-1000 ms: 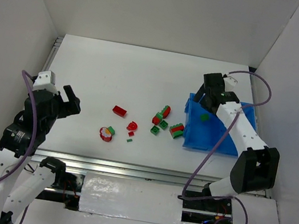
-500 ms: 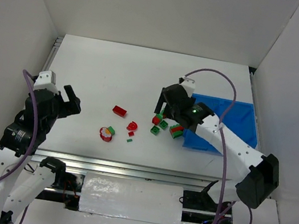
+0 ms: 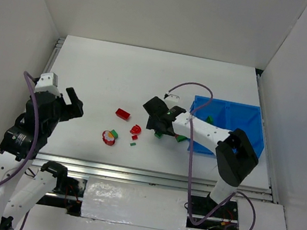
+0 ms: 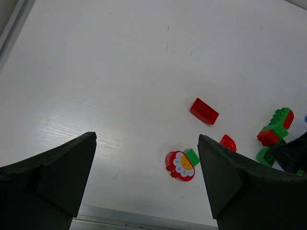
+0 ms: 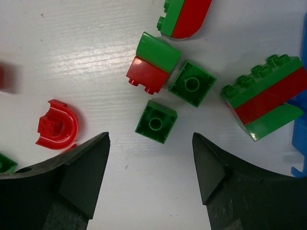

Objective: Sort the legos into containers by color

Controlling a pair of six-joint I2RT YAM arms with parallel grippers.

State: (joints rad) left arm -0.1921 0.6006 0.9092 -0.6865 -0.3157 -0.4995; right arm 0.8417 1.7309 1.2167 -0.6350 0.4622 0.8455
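My right gripper (image 3: 158,123) is open and empty, low over the pile of legos left of the blue bin (image 3: 226,106). In the right wrist view its jaws (image 5: 151,140) stand wide apart just short of an upturned green square brick (image 5: 156,121). Past it lie a second green square (image 5: 192,83), a red-green pair (image 5: 153,62), a green-red-green stack (image 5: 266,98) and a red arch (image 5: 56,124). A green brick (image 3: 209,119) lies in the bin. My left gripper (image 3: 72,103) is open and empty at the far left (image 4: 146,139).
A red brick (image 3: 122,113) (image 4: 204,110), the round red-white flower piece (image 3: 109,137) (image 4: 180,165) with a small green brick (image 4: 192,155) beside it, and two tiny bits (image 3: 134,141) lie between the arms. The bin's edge (image 5: 301,143) shows at the right.
My right gripper has swung from above the bin leftward and down to the pile of legos. The left arm has not moved.
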